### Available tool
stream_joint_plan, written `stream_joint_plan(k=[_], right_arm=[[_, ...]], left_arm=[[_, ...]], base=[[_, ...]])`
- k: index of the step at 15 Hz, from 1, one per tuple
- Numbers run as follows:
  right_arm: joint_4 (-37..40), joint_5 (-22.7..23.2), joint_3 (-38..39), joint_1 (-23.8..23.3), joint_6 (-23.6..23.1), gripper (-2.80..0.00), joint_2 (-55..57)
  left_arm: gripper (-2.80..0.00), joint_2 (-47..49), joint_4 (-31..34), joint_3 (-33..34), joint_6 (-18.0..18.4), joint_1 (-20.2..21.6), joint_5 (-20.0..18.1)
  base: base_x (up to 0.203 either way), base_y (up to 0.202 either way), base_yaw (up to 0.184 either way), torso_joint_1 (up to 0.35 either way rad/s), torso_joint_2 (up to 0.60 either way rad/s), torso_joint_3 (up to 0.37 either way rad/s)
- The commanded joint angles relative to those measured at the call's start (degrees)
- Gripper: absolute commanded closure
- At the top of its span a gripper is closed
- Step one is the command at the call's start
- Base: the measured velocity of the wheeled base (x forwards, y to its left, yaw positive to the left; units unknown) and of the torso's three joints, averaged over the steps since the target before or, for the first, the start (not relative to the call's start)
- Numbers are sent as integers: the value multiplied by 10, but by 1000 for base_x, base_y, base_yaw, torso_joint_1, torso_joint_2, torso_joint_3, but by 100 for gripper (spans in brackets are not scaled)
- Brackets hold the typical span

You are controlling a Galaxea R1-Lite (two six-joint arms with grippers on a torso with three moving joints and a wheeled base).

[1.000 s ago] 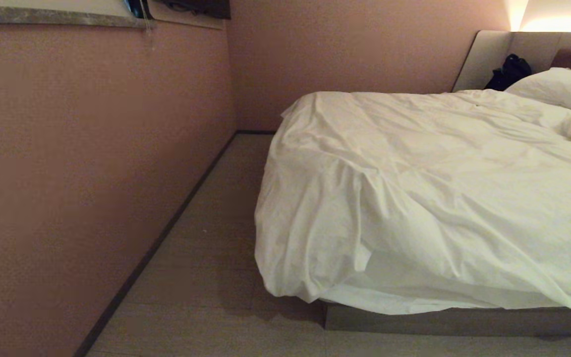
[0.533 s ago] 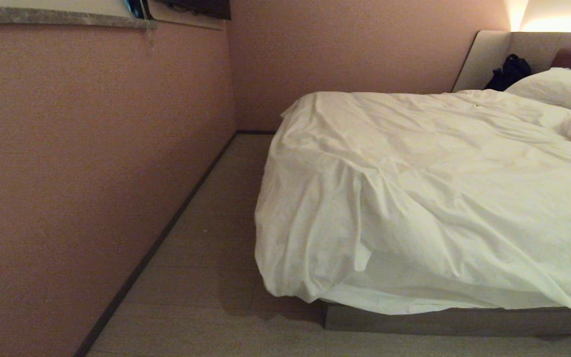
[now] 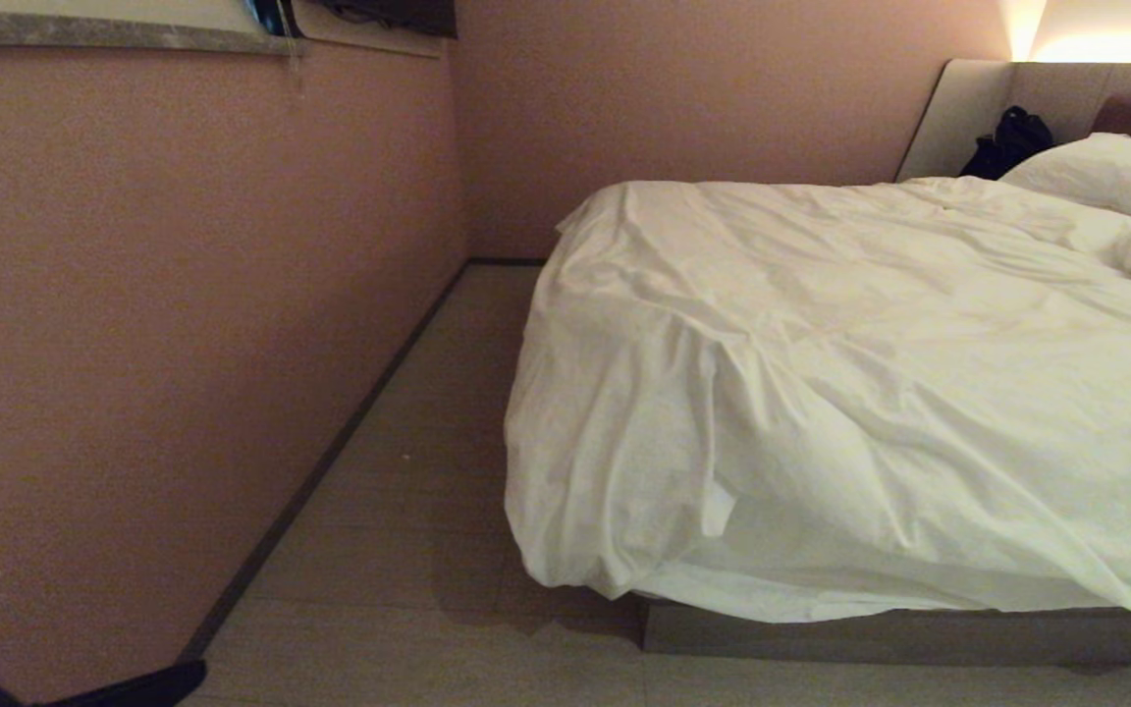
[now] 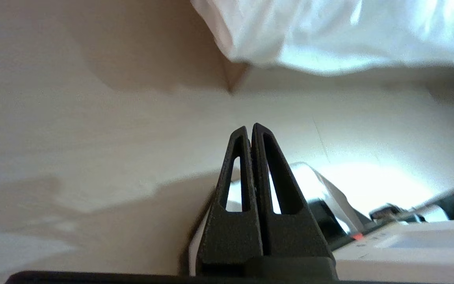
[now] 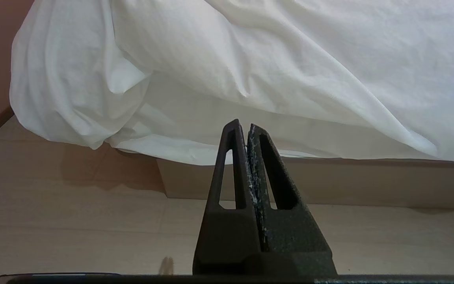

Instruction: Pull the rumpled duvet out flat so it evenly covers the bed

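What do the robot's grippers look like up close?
Each of the left gripper and right gripper has two matte black, rough-textured fingers, tapering to a tip, each with a long slot cut through. The right's inner pad shows whitish scuffs.

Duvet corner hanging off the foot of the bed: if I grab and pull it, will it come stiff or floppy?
Probably floppy: the duvet drapes in soft folds over the bed corner. Likely bulky rather than heavy, given its puffiness. It may bunch, not slide flat, since it is already creased.
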Motion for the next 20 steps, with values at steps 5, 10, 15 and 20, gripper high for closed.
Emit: stream_joint_plan(k=[5, 10, 15, 20], right_arm=[[0, 0, 0, 0, 0, 0, 0], [0, 0, 0, -1, 0, 0, 0], [0, 0, 0, 0, 0, 0, 0], [0, 0, 0, 0, 0, 0, 0]], left_arm=[[0, 434, -270, -9, 0, -99, 42], [0, 559, -419, -50, -32, -226, 159], [0, 667, -521, -93, -62, -343, 337], [0, 746, -580, -149, -67, -412, 394]], base=[[0, 0, 0, 0, 0, 0], [0, 0, 0, 0, 0, 0], [0, 0, 0, 0, 0, 0], [0, 0, 0, 0, 0, 0]])
